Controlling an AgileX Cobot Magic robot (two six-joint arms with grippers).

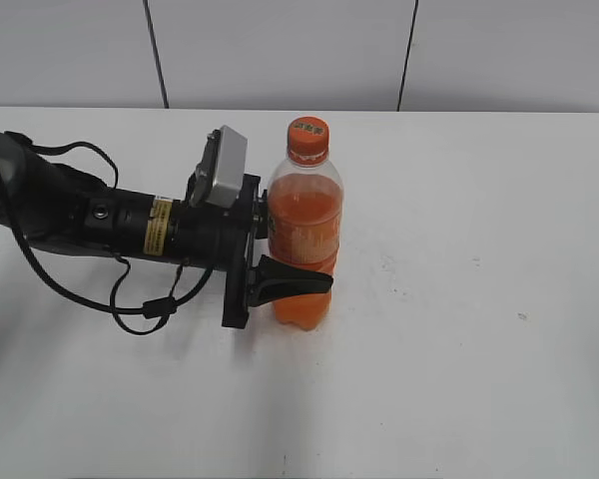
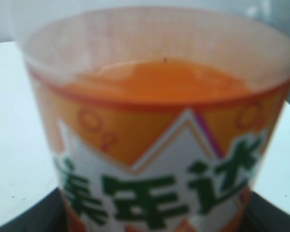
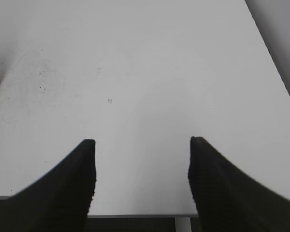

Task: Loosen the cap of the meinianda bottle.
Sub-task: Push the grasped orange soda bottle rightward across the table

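Note:
The meinianda bottle (image 1: 304, 239) stands upright on the white table, filled with orange drink, with an orange and white label band. Its small orange cap (image 1: 307, 135) sits on top, untouched. My left gripper (image 1: 298, 261) reaches in from the left and is shut on the bottle's body at label height. In the left wrist view the bottle's label (image 2: 154, 159) fills the frame, with dark jaw tips at the bottom corners. My right gripper (image 3: 141, 166) is open and empty over bare table; it does not show in the exterior view.
The white table (image 1: 479, 299) stretches around the bottle. A tiled wall (image 1: 280, 50) runs along the back. The left arm's black cables (image 1: 130, 299) hang in loops over the table at the left. The table's near edge (image 3: 135, 215) shows under the right gripper.

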